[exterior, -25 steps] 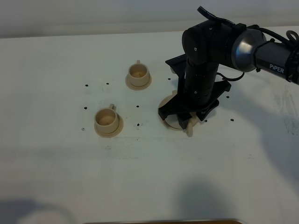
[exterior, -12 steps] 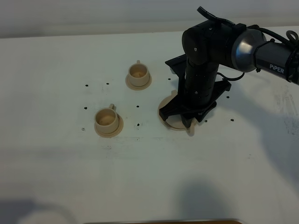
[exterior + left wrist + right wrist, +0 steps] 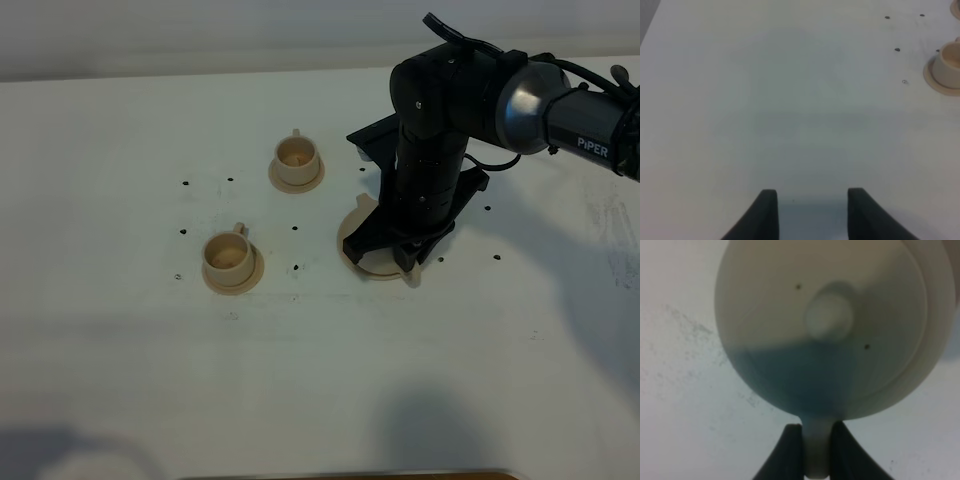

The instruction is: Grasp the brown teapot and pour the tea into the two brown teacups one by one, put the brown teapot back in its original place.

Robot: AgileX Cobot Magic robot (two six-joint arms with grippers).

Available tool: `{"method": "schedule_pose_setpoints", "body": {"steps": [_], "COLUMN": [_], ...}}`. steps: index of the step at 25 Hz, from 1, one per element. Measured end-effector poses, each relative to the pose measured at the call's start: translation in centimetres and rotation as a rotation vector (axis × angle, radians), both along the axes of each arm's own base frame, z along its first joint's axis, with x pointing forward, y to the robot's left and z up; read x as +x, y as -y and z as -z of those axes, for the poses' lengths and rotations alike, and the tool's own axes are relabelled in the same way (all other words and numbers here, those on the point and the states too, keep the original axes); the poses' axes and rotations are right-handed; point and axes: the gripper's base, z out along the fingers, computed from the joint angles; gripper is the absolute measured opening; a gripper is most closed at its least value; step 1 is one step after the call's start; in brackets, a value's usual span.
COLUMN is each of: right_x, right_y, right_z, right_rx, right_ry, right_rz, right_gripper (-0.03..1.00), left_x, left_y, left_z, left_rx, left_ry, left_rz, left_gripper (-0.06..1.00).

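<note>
Right arm is down over the brown teapot (image 3: 826,315), right of centre in the high view. The pot sits on the wide saucer (image 3: 351,250). Only the saucer's rim, the spout and the tip of the pot's loop handle (image 3: 411,276) show from under the wrist.

Right gripper (image 3: 816,430): fingers (image 3: 791,450) clamped on the loop handle, one on each flank, and no gap shows. The lid knob (image 3: 829,316) is seated at the centre of the lid.

Left gripper (image 3: 812,200): fingers a little apart with bare tabletop (image 3: 790,100) between them, nothing held. It is parked well clear of the pot.

Upper teacup (image 3: 297,154) and lower teacup (image 3: 228,254) stand on their small saucers, left of centre and well apart from the pot.

Handling, as judged:
- Ceramic, so stiff and brittle; a knock on the saucer or a cup rim could chip it.
- The matte surface should give fair friction.
- The handle is the only workable hold, since the body looks too wide for these fingers.
- The handle is narrow and sits off to one side of the mass, so expect the pot to sag or twist in the grip on lifting.
- The lid looks loose and may slide at a steep tilt.
- Whether the pot holds liquid cannot be seen, so the weight is uncertain.
- Lift slowly and tilt gently.
</note>
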Motion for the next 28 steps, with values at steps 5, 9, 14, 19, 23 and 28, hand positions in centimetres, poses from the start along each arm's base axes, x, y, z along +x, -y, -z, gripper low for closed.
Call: {"method": "schedule_pose_setpoints", "body": {"steps": [5, 9, 14, 19, 23, 28], "right_x": [0.0, 0.1, 0.0, -0.1, 0.0, 0.2], "right_y": [0.0, 0.0, -0.1, 0.1, 0.2, 0.3], "right_z": [0.0, -0.3, -1.1, -2.4, -3.0, -3.3], "right_rx": [0.002, 0.011, 0.03, 0.042, 0.046, 0.041], "right_ry": [0.002, 0.017, 0.039, 0.071, 0.105, 0.144], "right_rz": [0.0, 0.001, -0.001, -0.004, -0.014, -0.038], "right_gripper": [0.12, 0.12, 0.12, 0.12, 0.12, 0.12], "left_x": [0.0, 0.0, 0.0, 0.0, 0.0, 0.0], "left_y": [0.0, 0.0, 0.0, 0.0, 0.0, 0.0], "left_z": [0.0, 0.0, 0.0, 0.0, 0.0, 0.0], "left_rx": [0.0, 0.0, 0.001, 0.001, 0.001, 0.001], "left_ry": [0.0, 0.0, 0.0, 0.0, 0.0, 0.0], "left_rz": [0.0, 0.0, 0.001, 0.001, 0.001, 0.001], "left_gripper": [0.31, 0.31, 0.31, 0.31, 0.31, 0.31]}}
